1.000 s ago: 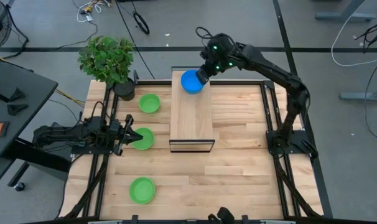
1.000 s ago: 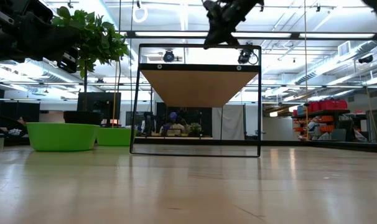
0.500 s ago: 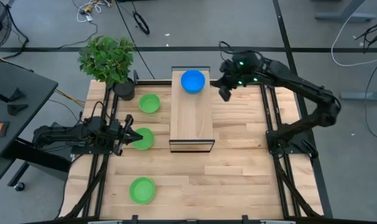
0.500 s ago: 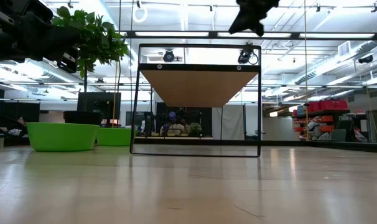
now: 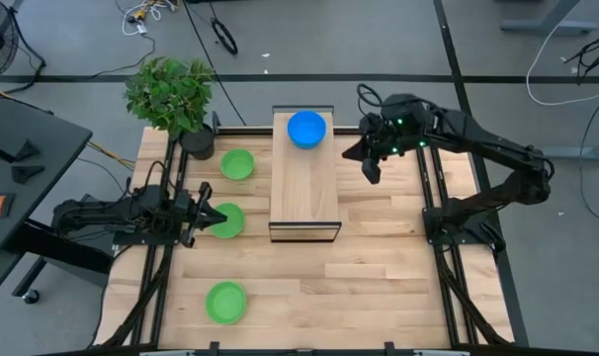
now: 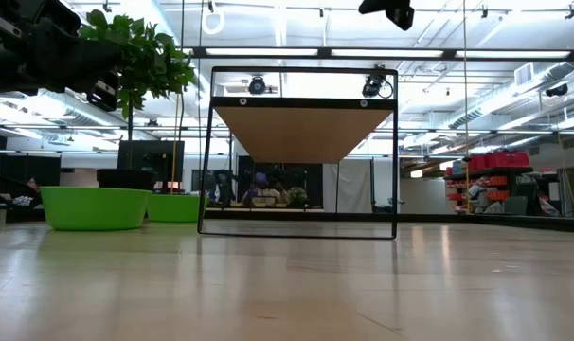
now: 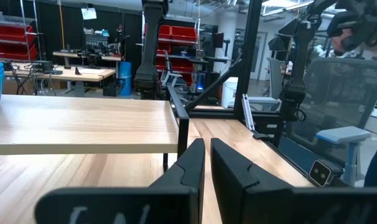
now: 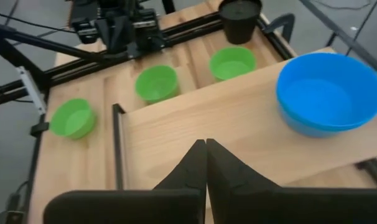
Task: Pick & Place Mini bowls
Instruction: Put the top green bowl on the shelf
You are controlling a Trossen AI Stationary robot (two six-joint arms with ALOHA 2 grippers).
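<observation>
One bright blue bowl (image 5: 306, 129), three bright green bowls (image 5: 226, 302), on pale, strip-patterned wood.

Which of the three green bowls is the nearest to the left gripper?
The middle green bowl, right at the left gripper tips. The green bowl by the plant pot and the front one lie farther away.

Raised wooden platform (image 5: 304, 178) at table (image 5: 379, 267) centre; potted plant (image 5: 171, 94) at far-left corner.

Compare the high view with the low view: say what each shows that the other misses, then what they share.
Only the high view shows the blue bowl on the raised shelf, a third green bowl, and the shut right gripper beside the shelf. Only the low view shows the room behind and the shelf's underside. Both show the plant and two green bowls.
</observation>
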